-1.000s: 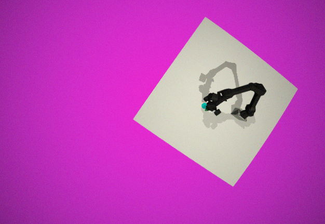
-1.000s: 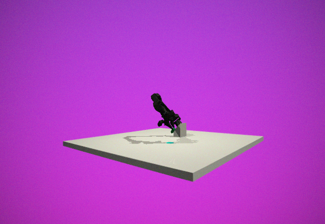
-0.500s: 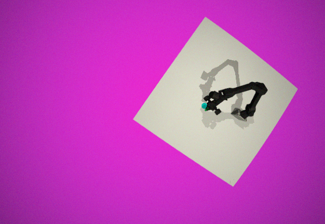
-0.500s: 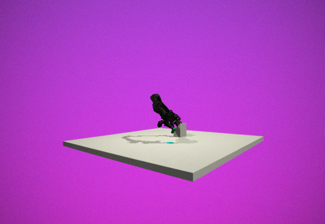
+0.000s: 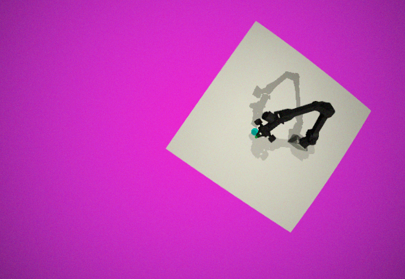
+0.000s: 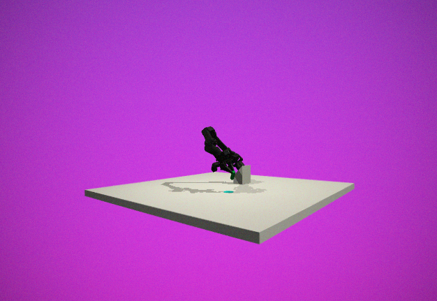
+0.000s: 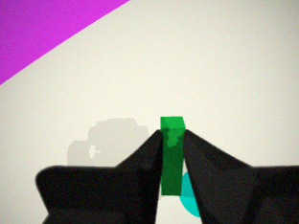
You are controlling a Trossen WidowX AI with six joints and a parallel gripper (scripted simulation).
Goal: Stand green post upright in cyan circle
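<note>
My gripper (image 5: 257,135) (image 6: 232,172) (image 7: 172,135) is shut on the green post (image 6: 232,175) (image 7: 172,168) and holds it clear of the table top. In the exterior view the post hangs from the fingertips, near upright with a slight tilt. In the top view only a small green bit of it shows at the fingertips. The cyan circle (image 5: 254,131) (image 6: 228,191) (image 7: 191,201) lies flat on the table, below the post's level. In the wrist view it is partly hidden behind the right finger, beside the post's lower end.
The pale square table top (image 5: 209,138) (image 6: 197,205) (image 7: 230,57) carries the arm's shadows. A grey block (image 6: 246,174) stands near the arm's base in the exterior view, behind the post. The table's edge crosses the upper left of the wrist view.
</note>
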